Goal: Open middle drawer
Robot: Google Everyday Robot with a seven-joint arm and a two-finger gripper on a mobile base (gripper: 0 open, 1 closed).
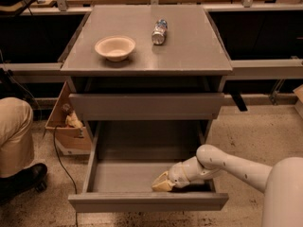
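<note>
Hand inside pulled-out middle drawer; bowl, bottle on cabinet top

grey handleless middle drawer: plain, no pattern
cream-tan pincer: inside that drawer, on white arm
grey metal worktop: plain
round paper bowl: off-white
floor: beige, dark-speckled

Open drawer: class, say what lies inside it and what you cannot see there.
Inside the open drawer, only the robot's hand shows, near the front panel, over bare grey floor. The hand and arm cover the floor beneath them; the back lies in shadow under the drawer above.
</note>
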